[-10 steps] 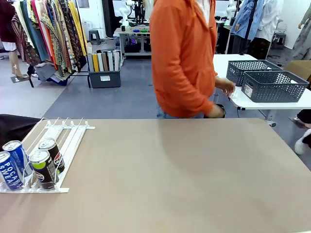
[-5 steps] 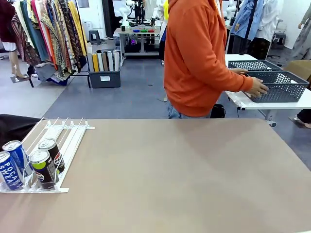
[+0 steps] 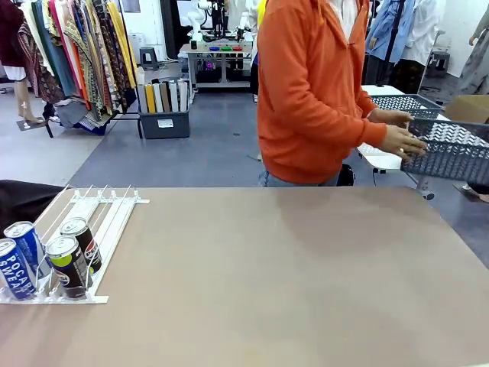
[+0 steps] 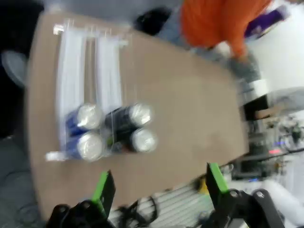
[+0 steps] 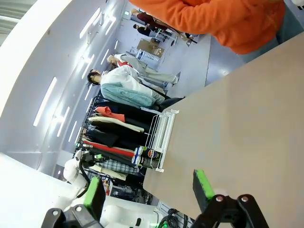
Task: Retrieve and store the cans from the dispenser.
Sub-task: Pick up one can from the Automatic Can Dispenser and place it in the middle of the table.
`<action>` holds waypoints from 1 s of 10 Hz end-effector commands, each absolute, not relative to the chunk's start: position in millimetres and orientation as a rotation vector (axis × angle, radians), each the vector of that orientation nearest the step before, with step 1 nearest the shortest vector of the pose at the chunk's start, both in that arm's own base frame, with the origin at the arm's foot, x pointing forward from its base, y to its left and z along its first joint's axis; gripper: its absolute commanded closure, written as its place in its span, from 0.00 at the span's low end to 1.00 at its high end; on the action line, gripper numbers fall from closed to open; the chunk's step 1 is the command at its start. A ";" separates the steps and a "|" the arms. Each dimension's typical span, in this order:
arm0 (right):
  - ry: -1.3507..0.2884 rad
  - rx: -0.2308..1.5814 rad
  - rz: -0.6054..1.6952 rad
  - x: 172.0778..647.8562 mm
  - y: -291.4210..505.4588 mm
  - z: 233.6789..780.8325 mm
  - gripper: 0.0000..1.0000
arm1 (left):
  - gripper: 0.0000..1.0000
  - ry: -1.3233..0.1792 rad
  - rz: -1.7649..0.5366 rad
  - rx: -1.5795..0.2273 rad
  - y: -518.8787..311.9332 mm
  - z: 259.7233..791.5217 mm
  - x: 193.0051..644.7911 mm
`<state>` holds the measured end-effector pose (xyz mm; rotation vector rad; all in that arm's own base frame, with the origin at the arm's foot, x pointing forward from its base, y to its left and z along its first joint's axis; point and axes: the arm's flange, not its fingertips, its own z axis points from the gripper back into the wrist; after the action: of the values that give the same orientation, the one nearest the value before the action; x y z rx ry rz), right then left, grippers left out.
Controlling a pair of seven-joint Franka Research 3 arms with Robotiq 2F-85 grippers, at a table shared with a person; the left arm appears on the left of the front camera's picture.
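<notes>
The white dispenser (image 3: pixel 107 218) lies at the table's left side. At its near end stand several cans: two blue-and-white ones (image 3: pixel 15 267) and two dark ones (image 3: pixel 70 264). From above and blurred, the left wrist view has the dispenser (image 4: pixel 73 71) with the silver-topped cans (image 4: pixel 114 130) at its near end. My left gripper (image 4: pixel 159 185) hangs high at the table's near edge, short of them, open, with nothing between its fingers. My right gripper (image 5: pixel 147 187) is open and bare too, above the table, with the dispenser (image 5: pixel 164 126) and cans (image 5: pixel 145 156) far off.
A person in an orange hoodie (image 3: pixel 313 92) stands at the far edge, both hands on a dark grey lattice basket (image 3: pixel 454 149) held tilted above a white side table (image 3: pixel 374 157). A second basket (image 3: pixel 397 103) sits behind it.
The person has turned to the right, taken hold of the grey basket on the side table and lifted it, tilted. The cans and the dispenser have not moved.
</notes>
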<state>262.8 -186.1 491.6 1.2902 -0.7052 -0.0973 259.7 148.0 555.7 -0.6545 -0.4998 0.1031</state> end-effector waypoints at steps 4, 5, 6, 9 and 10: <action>-0.727 1.308 -0.096 265.9 -185.2 495.5 0.00 | 0.00 -0.014 -0.269 0.191 86.2 544.1 260.6; -0.727 1.308 -0.096 265.9 -185.2 495.5 0.00 | 0.00 -0.074 -0.256 0.194 84.6 545.8 263.9; -0.727 1.308 -0.096 265.9 -185.2 495.5 0.00 | 0.00 -0.203 -0.264 0.134 80.4 553.7 268.8; -0.727 1.308 -0.096 265.9 -185.2 495.5 0.00 | 0.00 -0.102 -0.153 0.079 79.2 544.7 263.1; -0.727 1.308 -0.096 265.9 -185.2 495.5 0.00 | 0.00 -0.107 -0.207 0.119 74.2 546.3 267.0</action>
<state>263.0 -185.8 491.4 1.2905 -0.7023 -0.0972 266.2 76.8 543.9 0.0899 -0.1028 -0.1937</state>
